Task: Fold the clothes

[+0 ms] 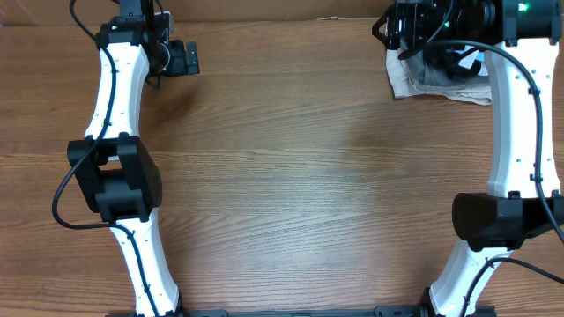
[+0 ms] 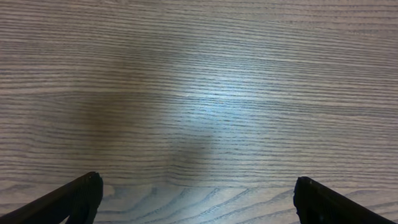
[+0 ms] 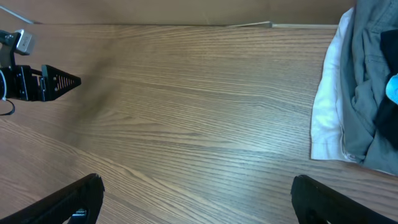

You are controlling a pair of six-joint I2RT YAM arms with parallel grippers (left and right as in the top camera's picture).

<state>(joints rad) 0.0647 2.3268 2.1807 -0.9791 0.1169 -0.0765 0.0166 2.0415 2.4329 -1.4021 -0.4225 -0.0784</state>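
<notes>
1. At the far right corner of the surface (image 1: pixel 291 176), my right jaws hang over a heap of garments (image 1: pixel 441 81). They are spread as wide as they go and grip nothing. In the right wrist view both fingertips (image 3: pixel 74 199) show only wood grain between them.
2. Lowest in that heap lies a beige cloth (image 3: pixel 329 106), its edge spilling out toward the middle of the surface. A grey garment (image 3: pixel 367 68) is bunched on top of it. A scrap of light-blue fabric (image 3: pixel 393 90) shows at the very edge of the right wrist view.
3. Of the black T-shirt (image 3: pixel 384 124) I can make out only a dark fold just below that light-blue scrap, pressed against the grey garment. Too little of it shows for me to be sure. From overhead, my right wrist covers that part of the heap.
4. Over at the far left corner, my left jaws are also fully apart and hold nothing. Their fingertips (image 2: pixel 81 199) frame plain wood in the left wrist view, well apart from the heap.
5. From the right wrist camera, my left jaws appear at the left edge as a black pointed shape just above the wood, its tip aimed toward the heap's side.
6. My left arm (image 1: pixel 123 106) and right arm (image 1: pixel 515 114), white with black joints, reach from the near edge up each side of the surface.
</notes>
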